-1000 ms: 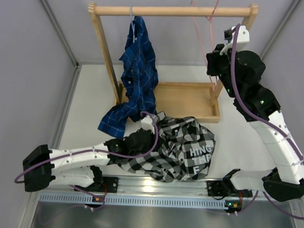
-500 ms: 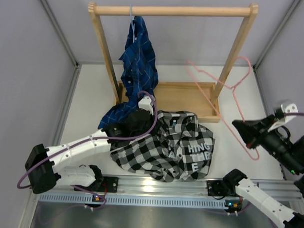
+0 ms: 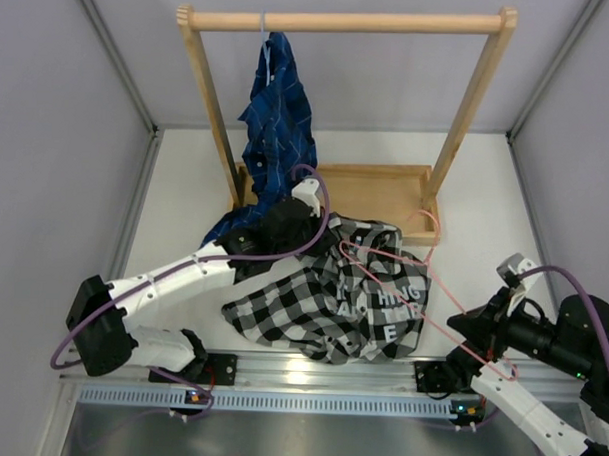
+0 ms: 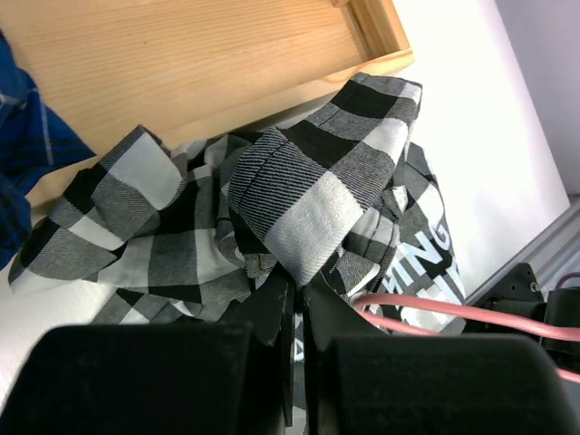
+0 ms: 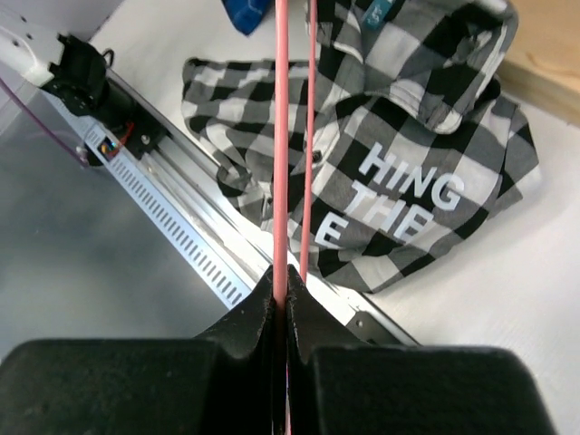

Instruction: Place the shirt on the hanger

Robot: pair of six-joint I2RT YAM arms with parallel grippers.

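R gripper (image 5: 281,283) is clamped on the hanger (image 5: 281,136) wire. In top view the hanger's long axis runs from it toward 10 o'clock, across the shirt (image 3: 312,308) heaped btwn both arms. L gripper (image 4: 297,288), farther back, pinches a raised shirt fold. Top view shows the full hanger span; R wrist cam shows only two wires over the lettering (image 5: 408,195).

Shirt (image 3: 282,312) lettering partly under folds (hanger (image 5: 281,136) end outside right wrist view)

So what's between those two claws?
The checked shirt, pinched by the left gripper, with the pink hanger reaching over it from the right gripper. The top view shows it.
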